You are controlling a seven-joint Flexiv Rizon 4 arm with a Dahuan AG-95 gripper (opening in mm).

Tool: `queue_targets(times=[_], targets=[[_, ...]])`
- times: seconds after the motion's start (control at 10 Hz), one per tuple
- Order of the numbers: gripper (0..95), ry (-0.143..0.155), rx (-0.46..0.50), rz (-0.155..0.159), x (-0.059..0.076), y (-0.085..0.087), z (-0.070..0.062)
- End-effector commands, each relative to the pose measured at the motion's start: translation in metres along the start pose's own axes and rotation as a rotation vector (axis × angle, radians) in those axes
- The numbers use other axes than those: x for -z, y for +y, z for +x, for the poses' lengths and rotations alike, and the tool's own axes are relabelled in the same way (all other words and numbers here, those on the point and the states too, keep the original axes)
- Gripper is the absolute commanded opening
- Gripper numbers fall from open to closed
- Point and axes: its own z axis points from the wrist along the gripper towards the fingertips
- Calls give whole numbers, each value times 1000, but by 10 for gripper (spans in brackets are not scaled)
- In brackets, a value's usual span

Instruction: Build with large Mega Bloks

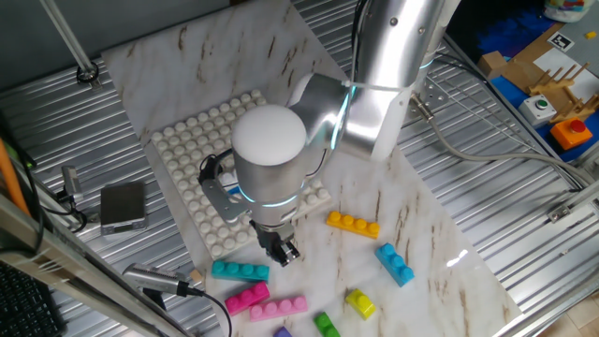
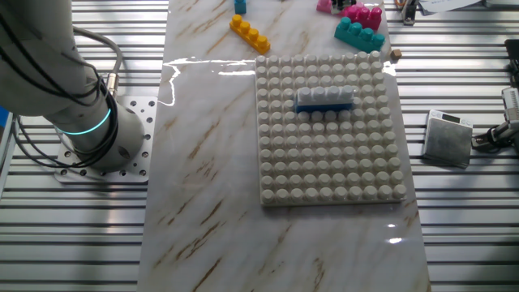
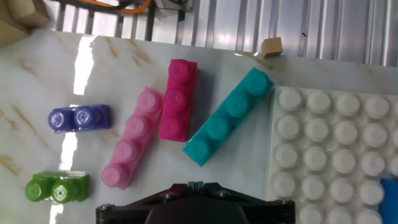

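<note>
Hand view, left to right: one green brick (image 3: 57,188), one purple brick (image 3: 79,118), one light pink brick (image 3: 132,147), one magenta brick (image 3: 178,99) and one teal brick (image 3: 227,116) lie loose on the marble table (image 3: 37,81), the teal one touching the edge of the white baseplate (image 3: 336,143). One fixed view adds one orange brick (image 1: 353,224), one blue brick (image 1: 395,263) and one yellow brick (image 1: 360,302) near the table's front edge. The other fixed view shows one white brick (image 2: 324,97) stacked over a blue one on the baseplate. The gripper (image 1: 282,249) hangs above the table; jaw width cannot be told. A small tan block (image 3: 271,46) sits at the table edge; ribbed metal surrounds the table.
</note>
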Motion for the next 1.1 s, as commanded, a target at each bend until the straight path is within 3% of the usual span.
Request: queue_targets(times=[0.1, 0.3, 0.4, 0.7, 0.8, 0.9, 1.1], targets=[[0, -2, -6, 1, 0, 1, 0], [0, -7, -24, 1, -5, 9, -5], [0, -8, -53, 1, -8, 29, -13], [0, -6, -98, 5, -17, 57, -22], [380, -9, -103, 5, -20, 62, -26], [570, -11, -109, 5, -23, 66, -28], [570, -13, -122, 5, -27, 74, -31]])
